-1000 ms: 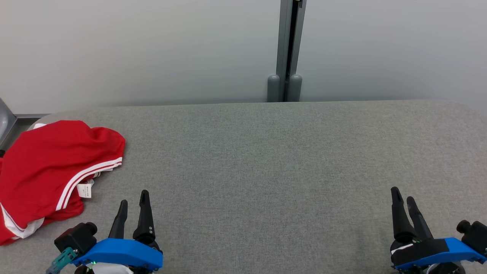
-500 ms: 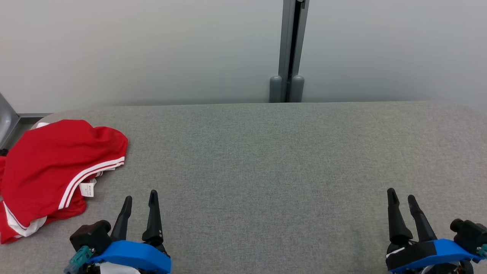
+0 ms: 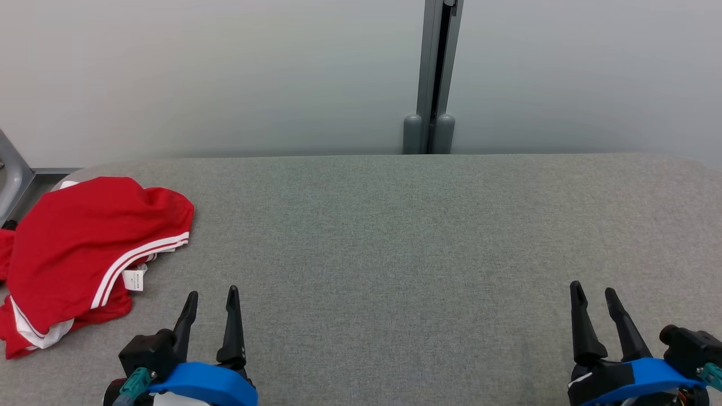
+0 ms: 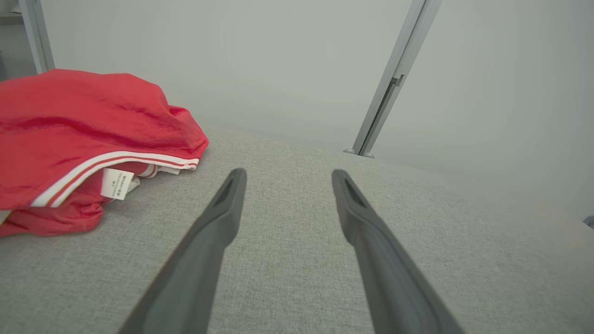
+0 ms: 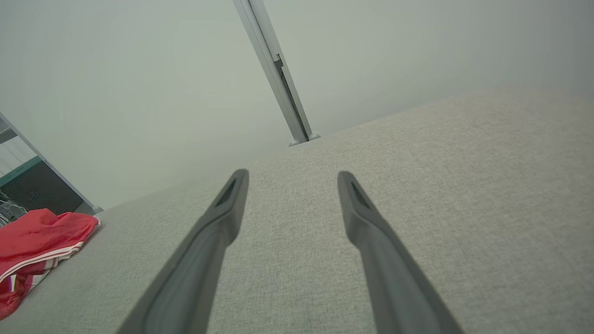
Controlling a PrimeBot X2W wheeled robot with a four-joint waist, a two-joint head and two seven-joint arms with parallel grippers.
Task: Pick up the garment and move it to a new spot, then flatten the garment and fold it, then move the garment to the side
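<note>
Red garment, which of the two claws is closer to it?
The left claw: it stands just beside the red garment, not touching it. The right claw is far across the grey table.

Your station reads as a lab or test bay, plain pale grey partition panels (image 3: 225,73) behind, joined by a slim grey metal post (image 3: 428,56), wide grey fabric-covered worktable (image 3: 395,237) in front, slanted grey metal strut (image 3: 16,172) at far left.

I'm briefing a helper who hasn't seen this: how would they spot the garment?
Start at the wide grey table. At its left end, left of the left gripper, lies a crumpled red garment. Its white stripes and small white label mark it out.
</note>
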